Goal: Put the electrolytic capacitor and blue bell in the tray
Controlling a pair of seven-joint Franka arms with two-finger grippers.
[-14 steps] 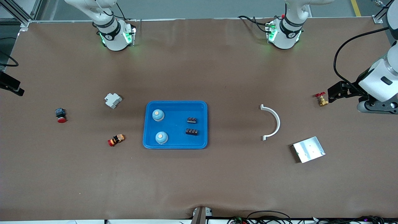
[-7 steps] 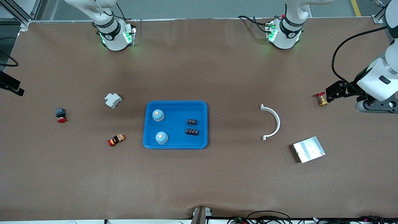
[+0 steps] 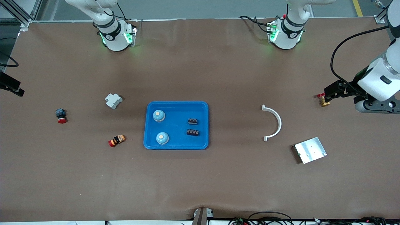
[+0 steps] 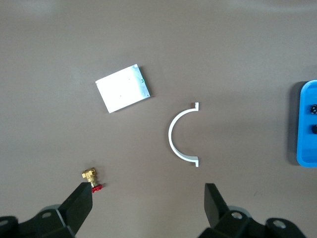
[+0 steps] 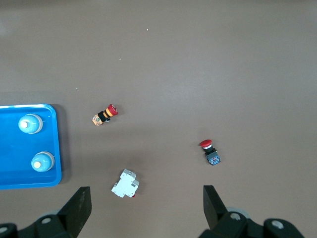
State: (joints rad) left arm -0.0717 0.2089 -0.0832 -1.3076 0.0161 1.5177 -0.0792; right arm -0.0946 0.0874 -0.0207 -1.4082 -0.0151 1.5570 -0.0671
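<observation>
Blue bells [image 3: 159, 115] in tray [image 3: 176, 145]: light, smooth-domed; grip low. Left tool [image 3: 328, 92] over valve [image 3: 324, 101], right tool [image 5: 143, 206] spread.

Two bells [image 3: 159, 116] and two terminal blocks [image 3: 192, 121] lie in the tray [image 3: 176, 145].

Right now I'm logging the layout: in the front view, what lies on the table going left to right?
Red pushbutton → white breaker → blue tray → white half-ring → silver plate
</observation>
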